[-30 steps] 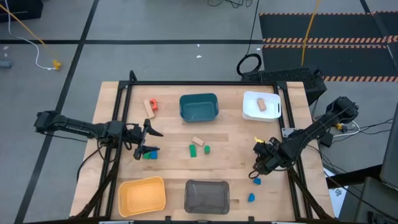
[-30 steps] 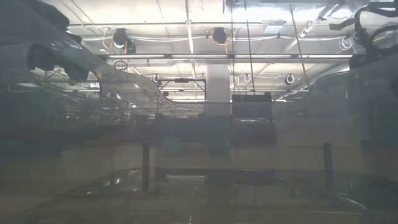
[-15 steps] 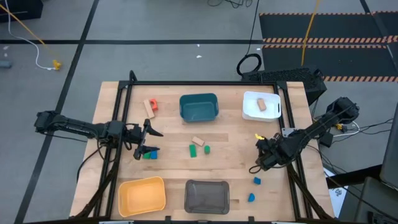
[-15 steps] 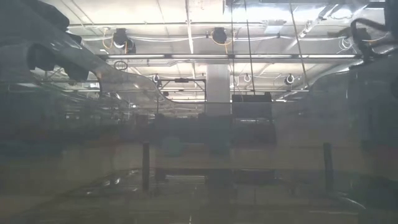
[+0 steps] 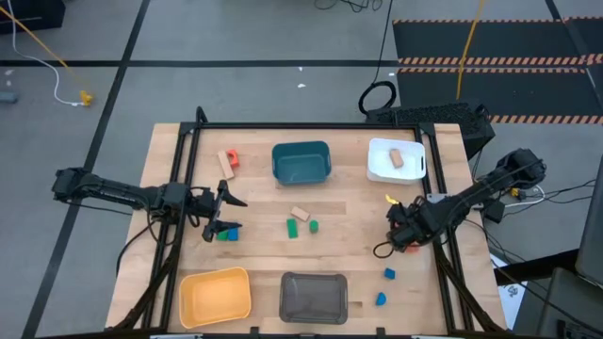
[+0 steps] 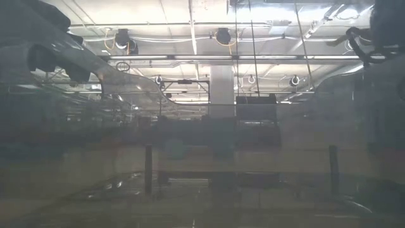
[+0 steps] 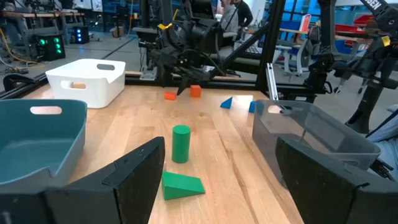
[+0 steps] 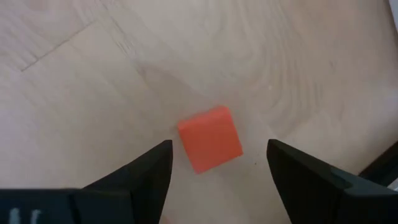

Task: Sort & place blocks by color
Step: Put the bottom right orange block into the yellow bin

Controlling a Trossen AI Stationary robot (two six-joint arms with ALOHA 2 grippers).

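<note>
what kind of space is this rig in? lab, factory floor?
Most likely a robotics lab or workshop. The left wrist view shows more workbenches with metal frames and a person behind the table; the high view shows hazard-striped floor mats and loose cables.

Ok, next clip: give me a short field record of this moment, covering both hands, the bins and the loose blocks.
right hand: open, above a red-orange block near the table's right edge, not gripping it
left hand: open, at the table's left side, beside a blue and a green block
white bin: holds one tan block
teal bin: nothing seen inside
yellow bin: nothing seen inside
grey bin: nothing seen inside
mid-table: two green blocks, one tan
</note>
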